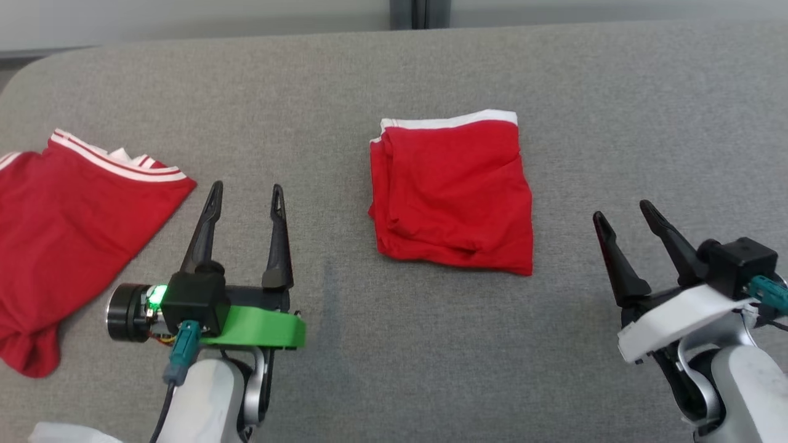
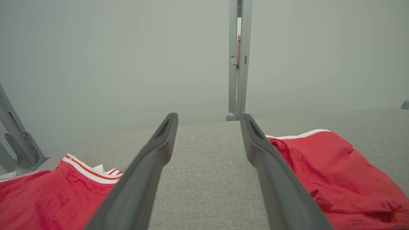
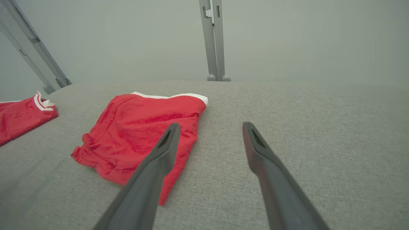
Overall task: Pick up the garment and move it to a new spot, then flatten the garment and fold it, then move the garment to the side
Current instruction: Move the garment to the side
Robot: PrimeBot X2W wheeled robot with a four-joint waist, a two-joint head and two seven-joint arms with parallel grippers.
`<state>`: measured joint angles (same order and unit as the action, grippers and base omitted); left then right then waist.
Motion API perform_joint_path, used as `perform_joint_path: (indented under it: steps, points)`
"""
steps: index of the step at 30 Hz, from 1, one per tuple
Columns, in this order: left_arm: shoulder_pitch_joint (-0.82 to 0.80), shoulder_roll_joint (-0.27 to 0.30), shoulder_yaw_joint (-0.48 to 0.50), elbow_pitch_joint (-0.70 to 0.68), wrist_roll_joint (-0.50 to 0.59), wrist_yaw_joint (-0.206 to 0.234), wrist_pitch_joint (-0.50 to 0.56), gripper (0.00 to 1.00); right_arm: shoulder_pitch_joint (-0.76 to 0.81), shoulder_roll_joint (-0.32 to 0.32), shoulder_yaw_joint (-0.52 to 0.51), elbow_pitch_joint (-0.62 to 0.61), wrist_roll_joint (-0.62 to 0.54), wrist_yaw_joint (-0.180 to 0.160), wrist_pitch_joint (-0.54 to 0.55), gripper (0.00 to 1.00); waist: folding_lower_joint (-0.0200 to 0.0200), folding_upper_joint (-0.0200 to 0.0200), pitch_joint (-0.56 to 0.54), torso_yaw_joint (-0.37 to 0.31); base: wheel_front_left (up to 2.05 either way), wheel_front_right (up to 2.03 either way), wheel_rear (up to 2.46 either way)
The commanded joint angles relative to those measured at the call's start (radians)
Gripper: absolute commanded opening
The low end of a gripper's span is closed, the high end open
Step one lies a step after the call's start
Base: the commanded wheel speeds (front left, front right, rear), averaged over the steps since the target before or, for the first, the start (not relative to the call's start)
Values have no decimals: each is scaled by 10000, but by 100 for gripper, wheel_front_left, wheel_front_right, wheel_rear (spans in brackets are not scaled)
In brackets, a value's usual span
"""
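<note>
Lying flat at mid-table: folded garment (image 1: 452,191), red, with a white band (image 1: 449,120) along its far edge. Its layers are stacked into a rough square and the left-hand edges are slightly uneven. It is judged to be the task's item. The fold appears complete, so the move to the side looks to be what remains.

Left gripper (image 1: 246,186): on the near side of the folded garment and off to its left. Its fingers are spread wide with nothing between them. Its own wrist view puts bare table between the fingers, and the folded garment (image 2: 335,172) lies just past the right one.

Right gripper (image 1: 622,210): on the near side of the folded garment and off to its right, well apart from it. Its fingers are likewise spread and empty. Judged reason for both placements: the pair flanks the stack and stands clear of it, so neither finger pulls a layer open and either can reach an edge.

Second red garment (image 1: 74,234): well to the left of the folded garment, loose, with striped white trim at its far end. It takes up much of that side, so a leftward move would probably have to stop short of it or risk overlap. To the right of the folded garment lies bare grey table (image 1: 646,123).

Upright post (image 1: 420,13): beyond the folded garment, past the table's far edge, and no obstruction.
</note>
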<state>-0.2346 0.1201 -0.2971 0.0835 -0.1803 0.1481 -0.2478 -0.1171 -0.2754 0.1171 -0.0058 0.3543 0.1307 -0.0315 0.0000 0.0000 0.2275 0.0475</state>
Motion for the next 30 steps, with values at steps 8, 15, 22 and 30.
perform_joint_path:
  steps: [8,15,22,30]
  points:
    - [-1004,-331,-203,236,118,-97,-184,100,-2069,-285,1429,2550,705,0,-473,100,0,0,1702,1106,0,0,0]
    - [-1105,-415,-81,85,231,-49,-183,100,-3533,-112,2315,4545,1245,0,-629,100,0,0,1854,1090,0,0,0]
    - [-1135,-464,17,36,356,-135,-184,100,-3912,-40,3189,5513,1811,1,-555,0,0,0,1807,914,0,0,0]
    - [-1031,-307,72,-302,560,-200,-174,100,-4215,-841,4201,5065,2219,-11,-1334,0,0,0,1810,-157,0,0,0]
